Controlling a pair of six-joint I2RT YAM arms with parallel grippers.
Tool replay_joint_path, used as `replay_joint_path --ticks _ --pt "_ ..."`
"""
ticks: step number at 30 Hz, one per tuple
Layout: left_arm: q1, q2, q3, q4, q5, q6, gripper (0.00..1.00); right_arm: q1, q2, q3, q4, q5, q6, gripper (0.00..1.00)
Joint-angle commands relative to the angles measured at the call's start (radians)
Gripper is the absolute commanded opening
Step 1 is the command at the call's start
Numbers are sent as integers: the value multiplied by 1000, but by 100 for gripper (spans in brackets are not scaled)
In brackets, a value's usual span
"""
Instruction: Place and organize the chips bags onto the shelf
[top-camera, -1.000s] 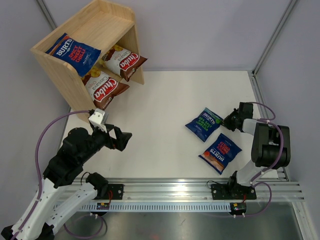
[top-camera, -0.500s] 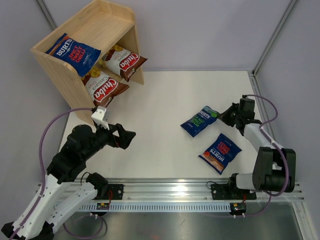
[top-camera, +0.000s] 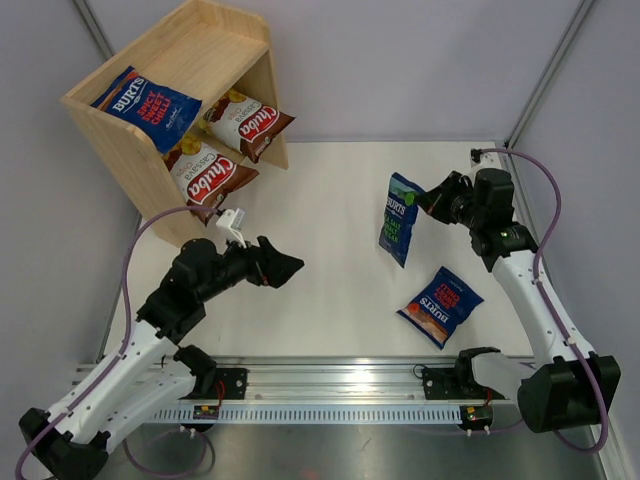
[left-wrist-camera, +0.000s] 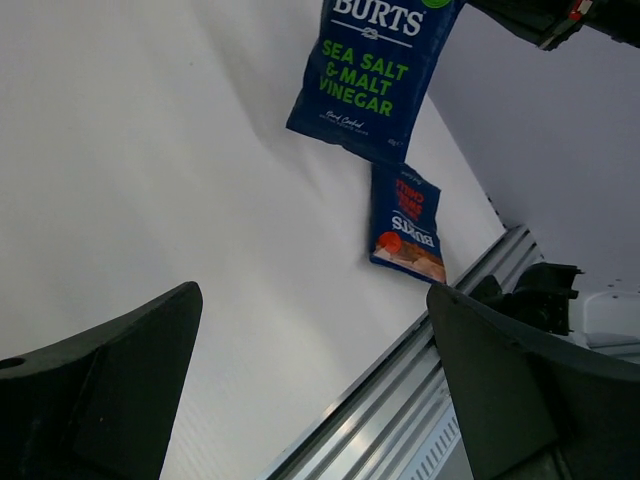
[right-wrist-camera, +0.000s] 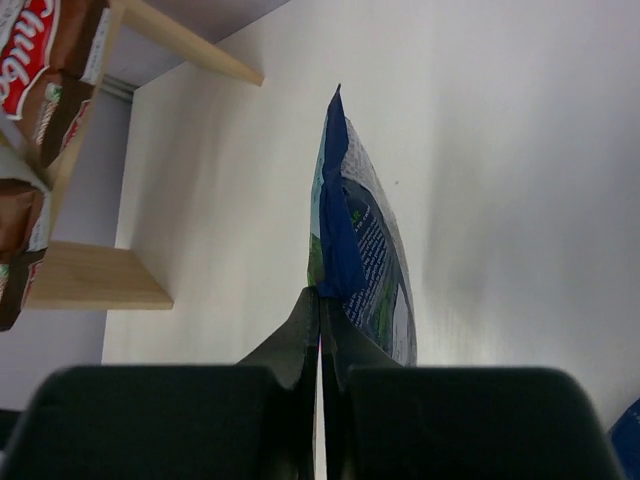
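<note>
- Upper left, shelf (top-camera: 225, 45): two Chuba bags (top-camera: 250, 122) (top-camera: 208, 175) inside, one Burts chilli bag (top-camera: 148, 106) on top.
- Right of centre, right gripper (top-camera: 430, 200) clenches one vinegar Burts bag (top-camera: 401, 218), hanging.
- Lower right: one red-label Burts bag (top-camera: 441, 304), flat.
- Empty left gripper (top-camera: 285, 265) gapes.

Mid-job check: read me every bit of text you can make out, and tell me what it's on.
"BURTS SEA SALT & MALT VINEGAR": green-label bag, held by the right gripper.
"BURTS": red-label bag lying on the table; its other print is blurred.
"BURTS SPICY SWEET CHILLI": blue bag on the shelf, upper level.
"Chuba": front brown bag and rear brown bag, lower level; their small print is unreadable.
</note>
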Motion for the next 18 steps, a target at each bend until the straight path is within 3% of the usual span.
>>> replay_joint_path --ticks 1,11,18 --pt "-19 33 -5 222 111 -54 99 22 -39 70 -21 -97 -32 0" --pt "-101 106 -99 612 179 -62 99 25 -125 136 115 -439 89 0" --pt "-145 173 -103 721 132 -2 99 26 -171 151 317 -631 273 0"
